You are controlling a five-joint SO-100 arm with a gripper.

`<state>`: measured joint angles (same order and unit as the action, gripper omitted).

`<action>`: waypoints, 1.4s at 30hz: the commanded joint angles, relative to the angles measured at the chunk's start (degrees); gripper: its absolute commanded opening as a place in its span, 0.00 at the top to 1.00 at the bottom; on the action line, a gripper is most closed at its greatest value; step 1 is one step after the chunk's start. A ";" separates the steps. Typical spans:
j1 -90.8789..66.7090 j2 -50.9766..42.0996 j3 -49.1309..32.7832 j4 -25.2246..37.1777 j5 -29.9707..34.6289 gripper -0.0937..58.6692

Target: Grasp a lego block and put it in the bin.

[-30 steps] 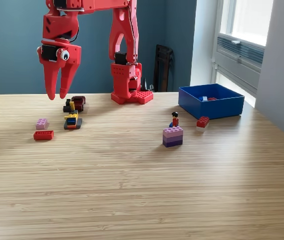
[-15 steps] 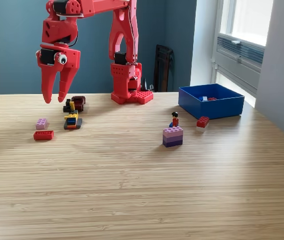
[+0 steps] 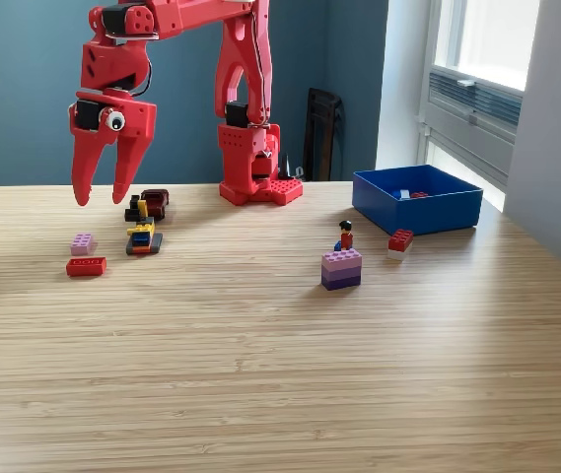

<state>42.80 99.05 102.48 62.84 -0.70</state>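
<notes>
My red gripper (image 3: pixel 100 201) hangs open above the table at the exterior view's left, fingers pointing down, nothing between them. Just below and a little toward the camera lie a small pink lego block (image 3: pixel 83 243) and a flat red lego block (image 3: pixel 86 266). To the gripper's right sits a cluster of dark, yellow and blue lego pieces (image 3: pixel 144 222). The blue bin (image 3: pixel 416 200) stands at the right rear with a few small pieces inside. A red block (image 3: pixel 399 240) lies just in front of the bin.
A pink-and-purple stacked block (image 3: pixel 341 268) stands mid-table with a small figure (image 3: pixel 345 236) behind it. The arm's red base (image 3: pixel 257 168) is bolted at the table's back edge. A wall and window sill run along the right.
The gripper has drifted left and slightly down, and its fingers have spread wider apart. The blocks have not moved.
</notes>
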 commanded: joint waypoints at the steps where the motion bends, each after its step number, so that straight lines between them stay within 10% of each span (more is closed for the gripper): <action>1: 1.14 2.99 0.18 -0.97 0.97 0.63; 42: 11.95 -10.90 -2.81 -8.44 5.98 0.70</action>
<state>53.96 87.28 104.41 54.58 5.10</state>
